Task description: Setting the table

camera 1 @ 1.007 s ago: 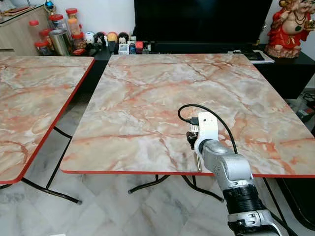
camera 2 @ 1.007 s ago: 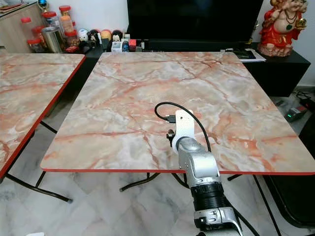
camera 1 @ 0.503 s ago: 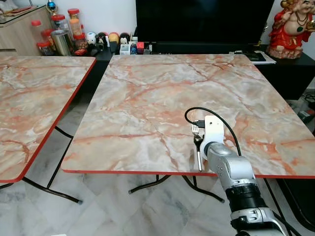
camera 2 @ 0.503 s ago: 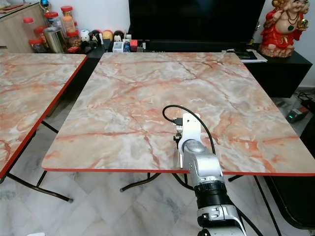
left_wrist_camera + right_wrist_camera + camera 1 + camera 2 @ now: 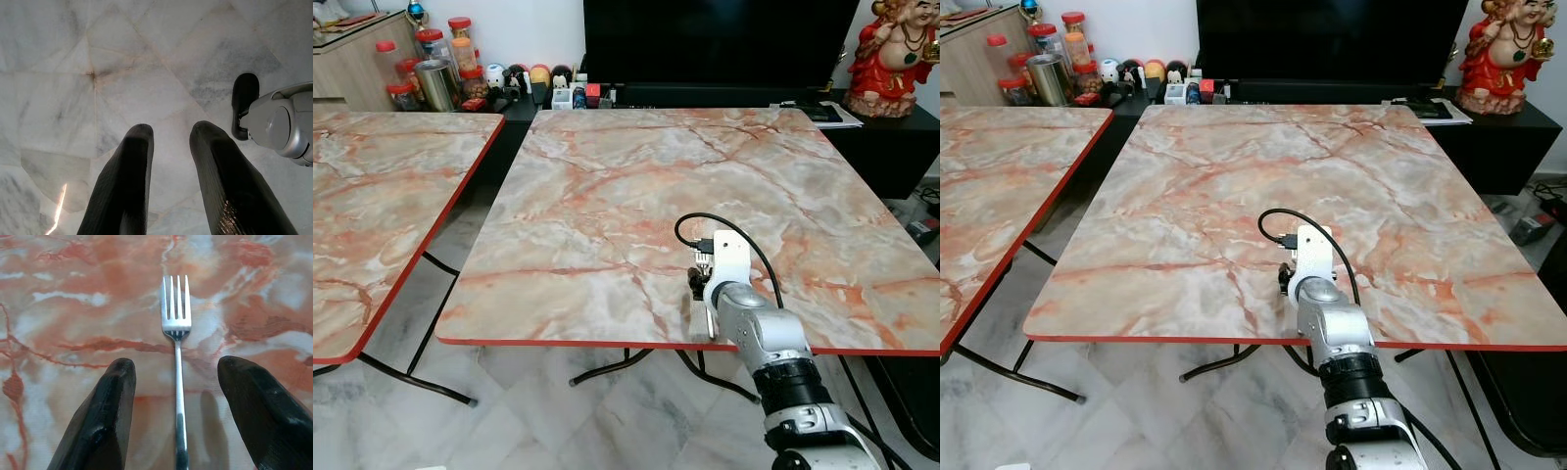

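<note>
Since half a second ago the right arm has moved a little left and down, and the head camera has barely shifted.

From the left eye, the right end effector (image 5: 697, 284) sits low over the marble top near its red front edge, mostly hidden behind its own white wrist housing. Only a sliver of the fork (image 5: 696, 257) shows past the housing.

The right eye gives the same layout: wrist over the near-centre of the table, black cable looping above it, nothing else laid on this table.

The left wrist camera looks straight down at grey floor tiles; the left end effector (image 5: 168, 181) hangs idle there, its fingers apart and holding nothing.

The right wrist camera settles it. The fork (image 5: 176, 357) lies flat on the table, not yet grasped, its handle running midway between the two black fingers (image 5: 105, 411) and its tines pointing away from the wrist. The fingers stand spread wide, touching neither side. Its long axis lines up with the end effector's reach, so I'd judge the fingers can close on its handle, and the right arm is the nearer by far.
</note>
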